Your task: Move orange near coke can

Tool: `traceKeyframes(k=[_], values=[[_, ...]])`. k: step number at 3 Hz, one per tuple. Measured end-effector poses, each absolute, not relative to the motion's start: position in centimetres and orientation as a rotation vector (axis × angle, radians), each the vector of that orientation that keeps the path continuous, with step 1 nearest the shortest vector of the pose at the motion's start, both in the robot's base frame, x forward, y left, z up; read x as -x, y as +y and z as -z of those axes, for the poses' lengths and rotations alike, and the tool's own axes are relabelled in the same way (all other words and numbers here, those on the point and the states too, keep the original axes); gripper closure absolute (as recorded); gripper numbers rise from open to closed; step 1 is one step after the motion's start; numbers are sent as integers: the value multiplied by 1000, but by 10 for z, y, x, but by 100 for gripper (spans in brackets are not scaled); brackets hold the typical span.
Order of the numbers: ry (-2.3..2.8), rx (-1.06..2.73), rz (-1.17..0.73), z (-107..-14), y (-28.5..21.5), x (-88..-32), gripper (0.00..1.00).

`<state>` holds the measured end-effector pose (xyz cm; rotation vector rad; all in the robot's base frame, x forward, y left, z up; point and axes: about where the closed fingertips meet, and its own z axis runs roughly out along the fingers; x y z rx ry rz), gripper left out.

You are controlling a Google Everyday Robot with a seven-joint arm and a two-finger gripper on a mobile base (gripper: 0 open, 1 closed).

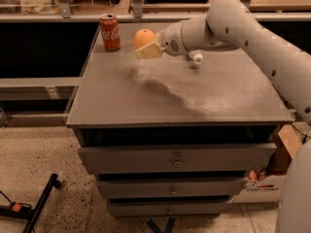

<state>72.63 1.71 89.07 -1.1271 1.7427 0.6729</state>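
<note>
We see the claw (146, 44) at the far left part of the counter (214, 96), reaching in from the right on the end of the pale arm (243, 25). It is pinching the orange (144, 36): one tan finger (149, 51) lies under and against the fruit, and the round top of the fruit shows above it. The orange is off the surface, and a soft shadow (146, 81) falls on the grey top beneath it.

The coke can (110, 32) stands upright near the far left corner of the counter, its white script turned towards us. The orange is just to the right of the can, near it but not touching, with a bare strip of counter between them.

Below the arm's wrist, a small white cap (197, 58) shows near the far edge. We cannot tell what it belongs to, since the arm covers the rest.

The counter has three drawers (175, 159) in its front, all shut. A cardboard box (287, 147) sits on the floor at the counter's right side. A black bar (41, 203) lies on the speckled floor (48, 154) at the lower left.
</note>
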Motion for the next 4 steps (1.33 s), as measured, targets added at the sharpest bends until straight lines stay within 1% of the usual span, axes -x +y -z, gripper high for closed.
traceKeyframes(k=[2,3,4], values=[[1753,1140,-623,-894,29,-739,100],[1726,1155,-624,-880,43,-794,100],[1726,1156,-624,-880,43,-794,100]])
